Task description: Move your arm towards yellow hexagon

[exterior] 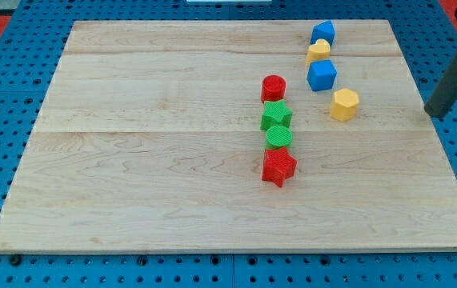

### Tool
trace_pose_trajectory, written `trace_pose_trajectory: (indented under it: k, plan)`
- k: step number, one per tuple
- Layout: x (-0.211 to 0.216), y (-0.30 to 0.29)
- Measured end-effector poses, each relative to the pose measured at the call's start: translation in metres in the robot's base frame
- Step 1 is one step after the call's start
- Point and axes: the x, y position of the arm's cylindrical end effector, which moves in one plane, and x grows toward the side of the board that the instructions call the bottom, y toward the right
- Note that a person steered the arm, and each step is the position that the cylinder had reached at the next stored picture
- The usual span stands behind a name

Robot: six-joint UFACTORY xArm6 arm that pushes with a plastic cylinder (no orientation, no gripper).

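Observation:
The yellow hexagon (344, 105) lies on the wooden board at the view's right, just below and right of a blue cube (322, 75). My tip (434, 114) rests on the board near its right edge, well to the right of the yellow hexagon and at about the same height in the view, apart from every block. The dark rod slants up to the view's top right corner.
A blue block (322, 33) and a small yellow block (318, 52) sit above the blue cube. A column left of them holds a red cylinder (274, 88), green star (276, 116), green cylinder (278, 137) and red star (278, 167). The board (132, 160) lies on blue pegboard.

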Motion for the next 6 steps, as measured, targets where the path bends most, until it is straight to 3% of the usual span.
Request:
trace_pose_trajectory:
  k: [1,2,4,6]
  plan:
    - [0.029,-0.021]
    - [0.000,-0.046]
    - [0.020,-0.088]
    - [0.019,-0.079]
